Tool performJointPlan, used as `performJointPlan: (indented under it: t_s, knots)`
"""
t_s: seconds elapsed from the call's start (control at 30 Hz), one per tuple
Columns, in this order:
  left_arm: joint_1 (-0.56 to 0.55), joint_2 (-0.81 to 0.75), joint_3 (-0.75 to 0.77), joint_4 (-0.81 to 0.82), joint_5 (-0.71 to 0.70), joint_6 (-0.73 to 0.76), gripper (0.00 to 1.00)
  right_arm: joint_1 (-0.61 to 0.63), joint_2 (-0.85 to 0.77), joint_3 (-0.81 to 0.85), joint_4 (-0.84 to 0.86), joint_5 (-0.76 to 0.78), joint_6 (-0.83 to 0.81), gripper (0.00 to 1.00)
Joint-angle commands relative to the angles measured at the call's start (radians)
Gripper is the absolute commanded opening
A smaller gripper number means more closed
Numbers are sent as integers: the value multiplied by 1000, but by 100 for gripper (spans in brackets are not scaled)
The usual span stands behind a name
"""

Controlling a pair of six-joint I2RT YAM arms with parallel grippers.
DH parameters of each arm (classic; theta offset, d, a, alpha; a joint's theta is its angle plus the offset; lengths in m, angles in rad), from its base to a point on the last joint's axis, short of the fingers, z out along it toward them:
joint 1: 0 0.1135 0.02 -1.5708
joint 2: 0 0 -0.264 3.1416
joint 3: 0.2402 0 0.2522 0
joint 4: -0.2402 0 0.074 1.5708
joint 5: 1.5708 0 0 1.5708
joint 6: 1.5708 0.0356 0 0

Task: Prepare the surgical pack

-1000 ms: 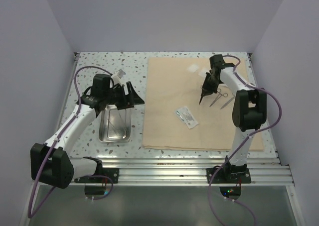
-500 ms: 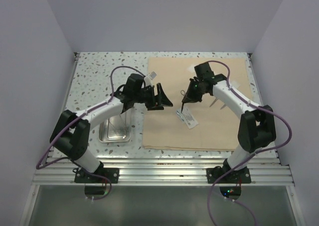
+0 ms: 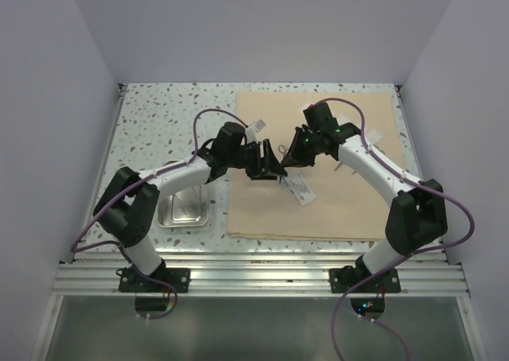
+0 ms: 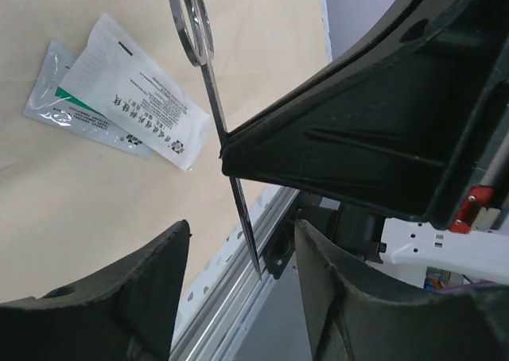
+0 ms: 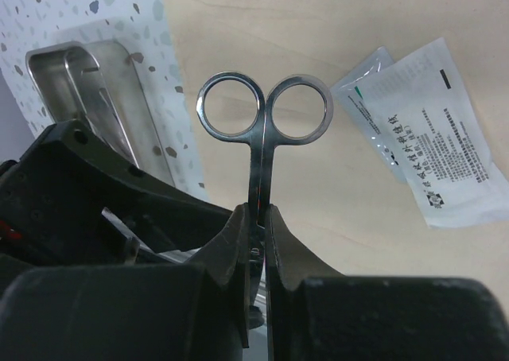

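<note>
Right wrist view: noted right hand (image 5: 256,218) pinching scissors (image 5: 259,138), rings at 12 o'clock; noted left hand (image 4: 241,246) spread.

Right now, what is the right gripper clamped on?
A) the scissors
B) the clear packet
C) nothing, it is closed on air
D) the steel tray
A: in the right wrist view, the right gripper has its fingers pressed on the shank of the scissors, with the finger rings pointing away. The packet lies apart on the beige cloth.
</note>
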Motion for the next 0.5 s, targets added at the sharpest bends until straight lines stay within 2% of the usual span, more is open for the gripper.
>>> performJointPlan:
  t_s: [0.0, 0.03, 0.1, 0.17, 0.2, 0.23, 0.27, 0.3, 0.4, 0.47]
  knots:
    - [-8, 24, 40, 51, 16, -15, 57, 17, -47, -1, 9, -25, 28, 0]
    - [-8, 30, 46, 46, 19, -14, 49, 19, -50, -1, 11, -24, 33, 0]
    - [-8, 50, 57, 28, 19, -5, 42, 24, -57, -2, 9, -27, 36, 0]
    - [-10, 60, 68, 26, 32, -2, 27, 25, -54, 2, 11, -30, 36, 0]
    - [-4, 61, 73, 20, 29, 6, 18, 27, -48, 6, 5, -30, 38, 0]
    - [1, 53, 76, 11, 15, 14, 0, 25, -41, 12, -9, -30, 33, 0]
    - [12, 35, 77, -29, 1, 40, 0, 22, -24, 34, -24, -7, 27, 5]
    - [16, 19, 80, -66, -19, 61, 0, 16, -13, 48, -53, 33, 0, 27]
    - [50, -48, 65, -280, -135, 168, 0, -27, 31, 110, -95, 88, -50, 56]
    - [96, -120, 24, -374, -207, 225, 0, -84, 65, 163, -129, 122, -76, 61]
